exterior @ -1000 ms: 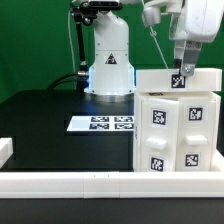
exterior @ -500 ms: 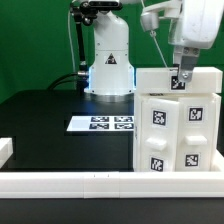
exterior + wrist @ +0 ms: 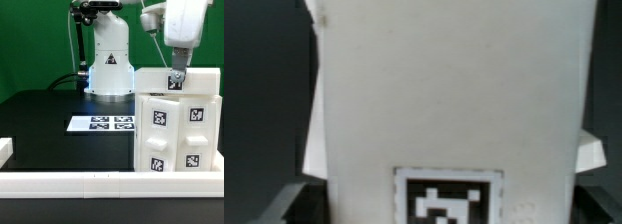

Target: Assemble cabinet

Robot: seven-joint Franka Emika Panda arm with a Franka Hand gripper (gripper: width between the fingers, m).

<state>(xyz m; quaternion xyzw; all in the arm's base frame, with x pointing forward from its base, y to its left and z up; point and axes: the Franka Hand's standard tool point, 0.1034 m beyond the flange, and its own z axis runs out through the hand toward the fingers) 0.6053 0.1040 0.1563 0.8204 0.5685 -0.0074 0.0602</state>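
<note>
You have the cabinet [image 3: 175, 125] standing on the black table [image 3: 50, 125] at the exterior view's right, its tagged front facing the camera and its base just behind the low white border rail [image 3: 100, 181]. The gripper [image 3: 176, 78] hangs at the cabinet's top edge; its jaws are part open, with the cabinet's tagged top between them. The wrist view is filled by a white tagged panel [image 3: 446, 110]. The marker board [image 3: 101, 123] lies flat left of the cabinet.
</note>
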